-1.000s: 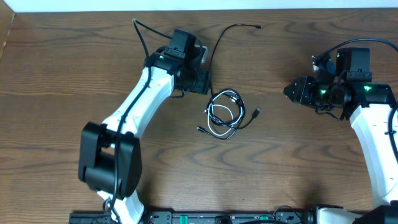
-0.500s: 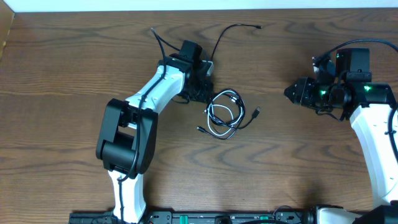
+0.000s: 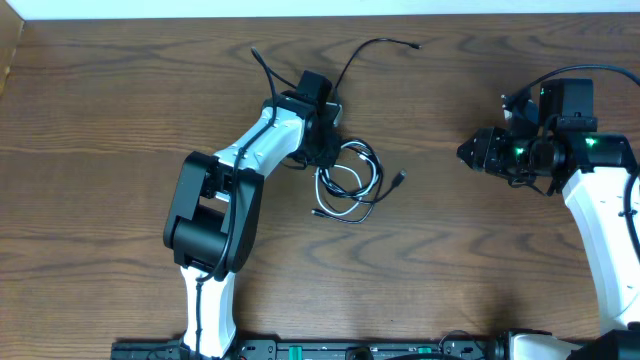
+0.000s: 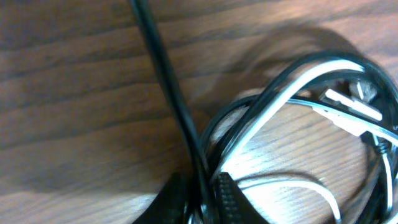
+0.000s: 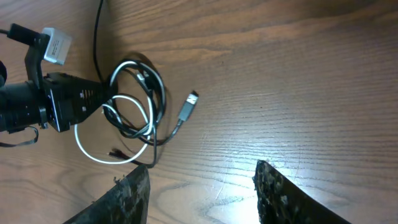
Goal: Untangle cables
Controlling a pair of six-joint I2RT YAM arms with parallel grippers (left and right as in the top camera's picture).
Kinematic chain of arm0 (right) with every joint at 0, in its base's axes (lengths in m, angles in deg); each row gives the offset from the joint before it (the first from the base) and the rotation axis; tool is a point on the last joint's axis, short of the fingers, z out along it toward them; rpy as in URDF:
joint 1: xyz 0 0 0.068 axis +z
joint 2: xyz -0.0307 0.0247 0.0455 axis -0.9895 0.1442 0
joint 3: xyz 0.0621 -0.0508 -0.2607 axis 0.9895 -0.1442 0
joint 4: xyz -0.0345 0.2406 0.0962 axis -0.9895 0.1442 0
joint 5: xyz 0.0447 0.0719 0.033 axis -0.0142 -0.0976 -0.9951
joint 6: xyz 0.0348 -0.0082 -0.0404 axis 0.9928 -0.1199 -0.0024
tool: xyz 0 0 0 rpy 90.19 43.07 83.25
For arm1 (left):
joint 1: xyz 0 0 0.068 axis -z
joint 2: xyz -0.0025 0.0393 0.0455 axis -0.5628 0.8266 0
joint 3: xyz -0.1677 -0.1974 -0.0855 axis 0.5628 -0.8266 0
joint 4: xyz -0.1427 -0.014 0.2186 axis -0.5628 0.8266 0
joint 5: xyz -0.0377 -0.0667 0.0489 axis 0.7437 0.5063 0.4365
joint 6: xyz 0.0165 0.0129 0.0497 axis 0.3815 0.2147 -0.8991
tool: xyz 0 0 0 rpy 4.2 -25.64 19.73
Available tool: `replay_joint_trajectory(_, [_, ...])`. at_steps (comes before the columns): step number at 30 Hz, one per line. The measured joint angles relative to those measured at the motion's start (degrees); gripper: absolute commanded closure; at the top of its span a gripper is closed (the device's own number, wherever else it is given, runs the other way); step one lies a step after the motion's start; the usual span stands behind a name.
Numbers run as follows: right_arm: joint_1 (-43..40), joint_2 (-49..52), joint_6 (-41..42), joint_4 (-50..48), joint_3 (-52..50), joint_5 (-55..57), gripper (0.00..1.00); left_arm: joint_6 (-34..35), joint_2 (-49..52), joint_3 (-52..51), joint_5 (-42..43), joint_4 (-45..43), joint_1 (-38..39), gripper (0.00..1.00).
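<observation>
The left gripper (image 4: 202, 202) has its two fingers standing nearly together with the black cord (image 4: 166, 93) passing between them, so I judge it clamped on this cord at the 10 o'clock edge of the tangle. From there the cables (image 3: 348, 182) lie as one small coil on the table (image 3: 120, 120), close to its middle. The white cord (image 4: 301, 84) loops through the black one, and a black tail runs off toward 12 o'clock. A small plug (image 3: 399, 178) sticks out at 3 o'clock. The cords look very light, soft and somewhat slippery, so a pull will probably drag the whole coil; it seems better to hold near a plug or a free end. The right gripper (image 5: 202, 193), fingers apart and empty, is well apart at 3 o'clock.
</observation>
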Motion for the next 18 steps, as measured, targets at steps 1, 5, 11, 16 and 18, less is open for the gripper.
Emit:
replay_joint_trajectory(1, [0.0, 0.0, 0.0, 0.0, 0.0, 0.1, 0.51, -0.1, 0.0, 0.0, -0.4, 0.1, 0.0, 0.93])
replay_joint_trajectory(5, [0.0, 0.0, -0.1, -0.5, 0.0, -0.1, 0.55, 0.2, -0.5, 0.0, -1.5, 0.9, 0.3, 0.93])
replay_joint_trajectory(11, [1.5, 0.0, -0.6, -6.5, 0.0, -3.1, 0.49, 1.7, -9.6, -1.7, 0.2, -0.1, 0.4, 0.92])
replay_joint_trajectory(16, [4.7, 0.1, -1.2, -14.8, -0.1, -12.7, 0.46, 2.8, -25.5, -1.4, 6.0, -2.1, 0.4, 0.92])
replay_joint_trajectory(18, [5.3, 0.1, -0.8, -18.2, -0.1, -17.5, 0.46, 2.8, -29.5, -1.0, 7.5, -2.2, 0.4, 0.93])
